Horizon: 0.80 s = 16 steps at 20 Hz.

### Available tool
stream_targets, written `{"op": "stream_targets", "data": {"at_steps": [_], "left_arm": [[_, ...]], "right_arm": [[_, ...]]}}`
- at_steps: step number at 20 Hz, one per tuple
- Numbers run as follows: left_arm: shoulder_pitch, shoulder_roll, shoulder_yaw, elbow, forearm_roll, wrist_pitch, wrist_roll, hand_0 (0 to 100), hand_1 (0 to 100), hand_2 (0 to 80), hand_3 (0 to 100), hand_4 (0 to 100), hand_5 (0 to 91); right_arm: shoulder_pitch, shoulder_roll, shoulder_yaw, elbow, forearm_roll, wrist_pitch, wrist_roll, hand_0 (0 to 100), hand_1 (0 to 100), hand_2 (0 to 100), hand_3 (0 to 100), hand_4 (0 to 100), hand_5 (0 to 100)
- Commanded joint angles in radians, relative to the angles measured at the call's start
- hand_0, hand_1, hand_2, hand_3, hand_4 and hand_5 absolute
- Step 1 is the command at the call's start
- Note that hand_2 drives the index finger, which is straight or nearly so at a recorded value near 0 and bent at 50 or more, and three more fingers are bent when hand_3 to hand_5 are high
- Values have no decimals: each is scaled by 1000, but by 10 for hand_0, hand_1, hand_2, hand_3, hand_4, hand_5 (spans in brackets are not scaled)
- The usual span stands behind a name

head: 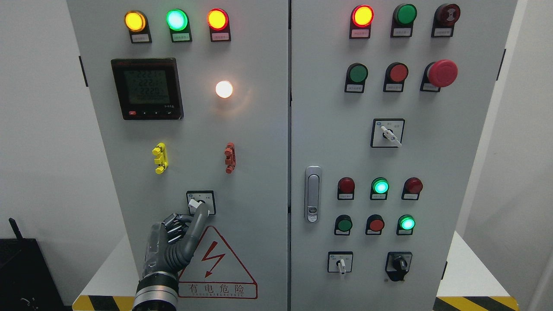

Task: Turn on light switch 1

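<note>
A small rotary switch [201,202] with a white knob sits in a black-framed plate low on the left cabinet door [255,142]. My left hand [189,219] reaches up from the lower left. One long grey finger [198,220] is stretched out with its tip against the knob's right side. The other fingers [175,225] are curled in to the left of it, off the knob. A round white lamp [224,89] above the switch glows brightly. The right hand does not show.
A digital meter [147,88] and yellow, green and red lit lamps [176,20] sit higher on the left door. A yellow clip [160,158] and a red clip [230,157] are above the switch. The right door carries buttons, selector switches, a red mushroom button [442,73] and a latch handle [313,194].
</note>
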Motion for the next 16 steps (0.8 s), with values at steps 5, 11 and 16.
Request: {"op": "stream_targets", "data": {"at_steps": [5, 11, 16], "left_arm": [[208, 30, -20, -29, -3, -265, 2, 82, 421, 586, 959, 971, 852], [456, 64, 29, 2, 29, -639, -29, 111, 335, 437, 849, 926, 809], [642, 122, 112, 210, 170, -900, -181, 138, 206, 147, 545, 781, 545]], "right_arm": [[0, 0, 0, 0, -25, 0, 0, 0, 0, 0, 0, 0, 0], [0, 0, 0, 0, -25, 0, 0, 0, 0, 0, 0, 0, 0], [0, 0, 0, 0, -25, 0, 0, 0, 0, 0, 0, 0, 0]]}}
